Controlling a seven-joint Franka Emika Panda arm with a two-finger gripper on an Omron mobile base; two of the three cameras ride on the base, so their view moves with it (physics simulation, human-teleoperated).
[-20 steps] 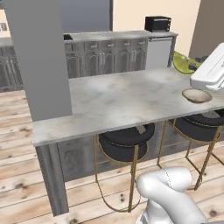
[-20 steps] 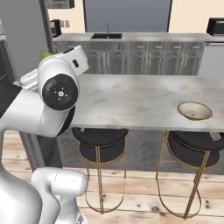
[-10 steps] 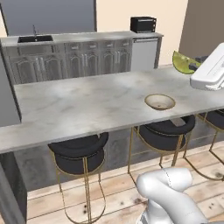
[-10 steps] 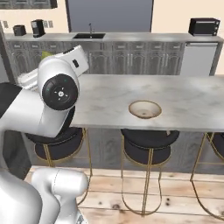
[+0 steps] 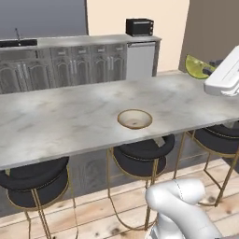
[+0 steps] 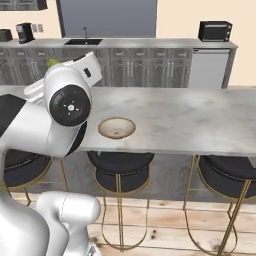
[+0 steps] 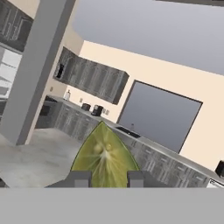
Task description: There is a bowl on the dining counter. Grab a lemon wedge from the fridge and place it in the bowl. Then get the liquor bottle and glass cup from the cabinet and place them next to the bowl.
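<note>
The pincer (image 7: 105, 178) is clenched on the lemon wedge (image 7: 104, 156), whose yellow-green flesh rises between the two dark fingertips (image 7: 80, 178) in the hand view. In the left base view the wedge (image 5: 198, 67) sticks out beside the white hand, high over the far right end of the tabletop (image 5: 60, 123). The bowl (image 5: 134, 118) sits on the marble below the pincer and well off to its left, apart from it. Black stools (image 6: 119, 172) stand under the tabletop's near edge.
</note>
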